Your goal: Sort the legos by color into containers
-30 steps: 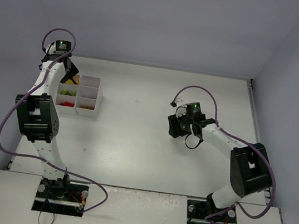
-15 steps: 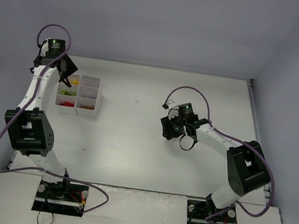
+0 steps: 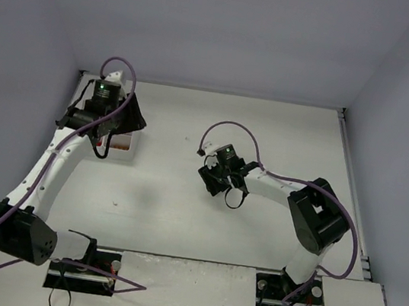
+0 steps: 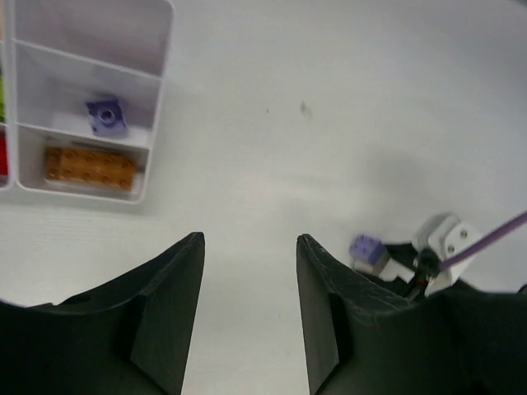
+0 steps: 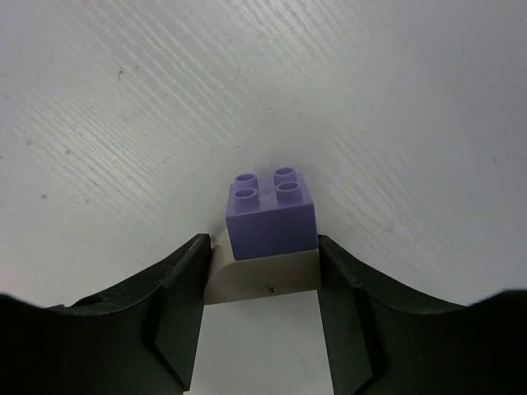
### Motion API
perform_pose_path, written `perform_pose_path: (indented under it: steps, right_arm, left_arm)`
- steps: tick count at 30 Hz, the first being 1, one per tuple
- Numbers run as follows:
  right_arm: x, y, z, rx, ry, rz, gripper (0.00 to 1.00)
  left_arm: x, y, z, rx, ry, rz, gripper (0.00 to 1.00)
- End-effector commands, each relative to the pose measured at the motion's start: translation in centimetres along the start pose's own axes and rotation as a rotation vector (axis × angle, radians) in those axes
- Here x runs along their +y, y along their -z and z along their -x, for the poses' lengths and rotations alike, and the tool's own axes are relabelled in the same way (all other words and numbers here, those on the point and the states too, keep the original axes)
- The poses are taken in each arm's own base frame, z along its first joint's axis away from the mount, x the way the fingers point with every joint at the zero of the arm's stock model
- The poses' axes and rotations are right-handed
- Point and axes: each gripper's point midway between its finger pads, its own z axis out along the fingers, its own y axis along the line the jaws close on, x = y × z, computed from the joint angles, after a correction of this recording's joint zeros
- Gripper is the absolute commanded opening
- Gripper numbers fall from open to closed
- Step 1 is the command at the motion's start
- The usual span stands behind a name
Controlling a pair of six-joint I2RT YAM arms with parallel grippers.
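Locate the right gripper (image 5: 262, 243) over the middle of the desk (image 3: 179, 218). Its jaws stand about half open around a lilac brick (image 5: 272, 216) that sits studs up at their tips. A white piece (image 5: 263, 278) lies between the jaws just behind this brick; you cannot tell what it is. The lilac brick is well apart from the tray (image 4: 155, 123).

Farther out and to the left, find the left gripper (image 4: 249, 247) above the desk, near the tray. Its jaws stand wide apart, with bare desk showing between them.

Beyond it, inspect the tray column nearest that gripper. A brown-orange brick (image 4: 89, 167) lies in the end compartment. A second lilac brick (image 4: 105, 117) lies in the compartment next to it.
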Motion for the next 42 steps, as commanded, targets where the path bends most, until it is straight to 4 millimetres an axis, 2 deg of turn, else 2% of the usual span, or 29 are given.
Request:
perform_pose_path:
  steps: [1,3,8,17,22,23,26,27,28,30,34,37,40,42]
  right_arm:
    - [-0.4,0.1,1.6,-0.036,0.002,-0.040,0.48]
    - [-0.6,0.2,1.4,-0.031,0.002,-0.052,0.55]
    - [-0.8,0.4,1.0,-0.017,0.007,-0.064,0.64]
    - [-1.0,0.5,0.9,-0.001,0.036,-0.064,0.62]
    - [-0.3,0.6,0.1,0.012,0.045,-0.033,0.49]
    - [0.0,0.7,0.1,0.009,0.051,-0.024,0.42]
    - [0.4,1.0,-0.2,0.004,0.077,-0.010,0.29]
    - [0.4,1.1,-0.2,-0.001,0.082,-0.009,0.18]
    - [0.6,1.2,-0.2,-0.009,0.097,-0.005,0.12]
    - [0.8,1.8,0.4,-0.043,0.114,-0.001,0.06]
    - [1.5,3.3,2.1,-0.144,0.148,0.015,0.02]
    - [2.1,5.5,4.1,-0.258,0.179,0.020,0.01]
    - [3.2,8.9,6.4,-0.397,0.210,0.043,0.02]
    - [3.7,10.0,6.9,-0.429,0.224,0.053,0.03]
  left_arm:
    - [-1.5,1.1,-2.1,0.045,-0.066,-0.087,0.43]
    - [-1.5,1.0,-3.8,0.075,-0.079,-0.098,0.43]
    - [-1.0,1.0,-5.3,0.105,-0.086,-0.109,0.43]
    - [-1.3,0.5,-6.1,0.141,-0.088,-0.134,0.43]
    - [-1.4,0.2,-6.5,0.154,-0.096,-0.140,0.43]
    - [-1.5,0.2,-6.5,0.157,-0.099,-0.145,0.43]
    - [-1.9,0.2,-7.0,0.172,-0.111,-0.164,0.43]
    - [-2.1,0.2,-7.1,0.177,-0.113,-0.170,0.43]
    - [-2.2,0.1,-7.3,0.182,-0.116,-0.176,0.43]
    - [-2.8,0.1,-7.7,0.198,-0.124,-0.201,0.43]
    - [-3.9,0.0,-8.6,0.235,-0.120,-0.262,0.43]
    - [-5.5,0.3,-9.3,0.259,-0.115,-0.344,0.46]
    - [-7.4,0.9,-10.0,0.281,-0.124,-0.432,0.47]
    - [-8.4,1.3,-10.2,0.292,-0.137,-0.473,0.50]
